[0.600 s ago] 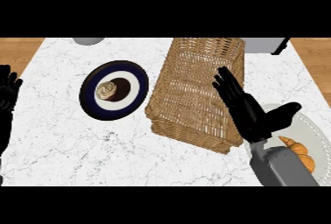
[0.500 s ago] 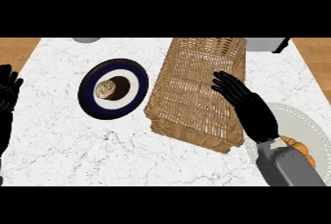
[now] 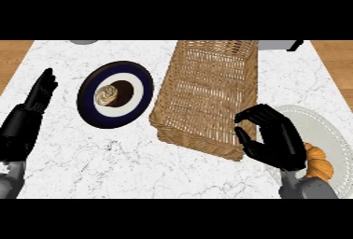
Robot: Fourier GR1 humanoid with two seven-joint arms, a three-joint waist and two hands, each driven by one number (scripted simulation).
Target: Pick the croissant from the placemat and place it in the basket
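Fingers [image 3: 250, 116] of the right hand [image 3: 276, 140] are being curled inward at the lower right of the counter, with nothing seen inside them; whether anything small is being pinched cannot be told. The hand is being held over the near right corner of the wicker basket [image 3: 203, 88] and the left edge of the white placemat [image 3: 314, 126], part of which is being covered by it. The croissant [image 3: 318, 161] is lying on the placemat just beside the wrist, and only its orange right portion is being shown; the rest is being hidden behind the hand and the grey forearm. The placemat itself is being cut off by the view's right edge.

The basket is lying lengthwise across the middle of the marble counter [image 3: 138, 158], nothing being visible inside it. To its left, a dark-rimmed plate [image 3: 96, 112] is carrying a swirled pastry [image 3: 108, 93]. The left hand [image 3: 38, 95] is resting at the left edge, fingers straight and relaxed. Two grey objects at the top edge are being cropped too far to be identified.
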